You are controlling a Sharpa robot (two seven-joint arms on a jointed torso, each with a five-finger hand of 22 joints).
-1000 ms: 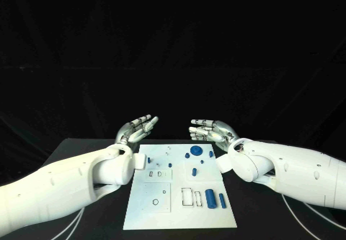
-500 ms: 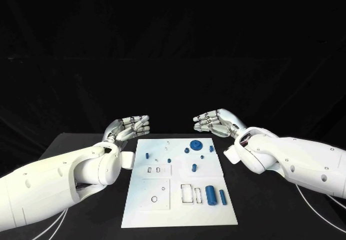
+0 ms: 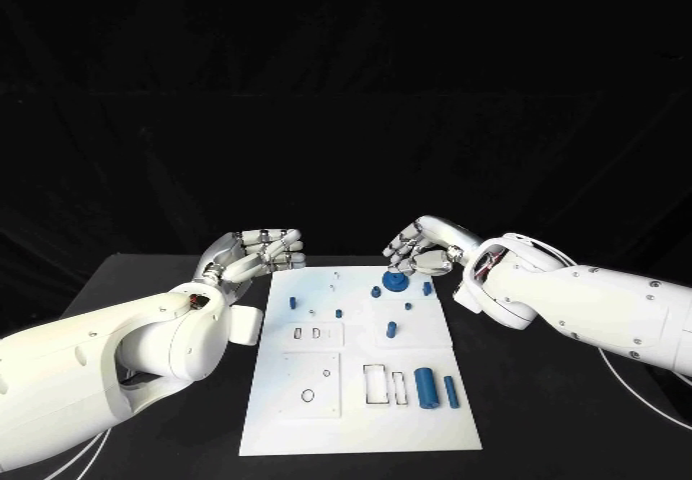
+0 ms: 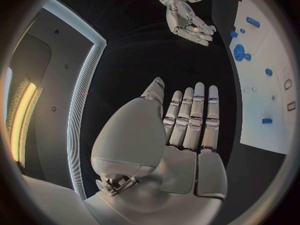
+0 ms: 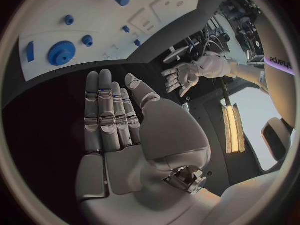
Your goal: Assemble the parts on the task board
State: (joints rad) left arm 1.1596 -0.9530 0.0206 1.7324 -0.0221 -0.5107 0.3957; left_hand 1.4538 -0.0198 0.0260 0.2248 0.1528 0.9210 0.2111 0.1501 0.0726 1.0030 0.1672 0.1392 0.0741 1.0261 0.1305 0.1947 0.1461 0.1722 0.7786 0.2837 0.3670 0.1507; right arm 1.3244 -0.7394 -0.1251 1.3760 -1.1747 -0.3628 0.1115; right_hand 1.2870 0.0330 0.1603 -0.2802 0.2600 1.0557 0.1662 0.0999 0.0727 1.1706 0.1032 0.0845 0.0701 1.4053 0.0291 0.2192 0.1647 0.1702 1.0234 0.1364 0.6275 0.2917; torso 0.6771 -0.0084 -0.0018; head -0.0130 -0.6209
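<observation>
Right hand lowered; right hand (image 3: 423, 252) open, empty.

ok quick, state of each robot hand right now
Left robot hand: open, holding nothing, beside the task board.
Right robot hand: open, holding nothing, over the board's far edge.

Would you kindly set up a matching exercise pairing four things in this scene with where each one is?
Things:
1. left hand
2. right hand
3. blue gear
4. large blue cylinder

Places:
A. near end of the task board, right side
B. above the board's far right corner
C. far end of the board, just below the right hand's fingers
D. beside the board's far left corner

Pairs: 1-D, 2-B, 3-C, 4-A
</observation>
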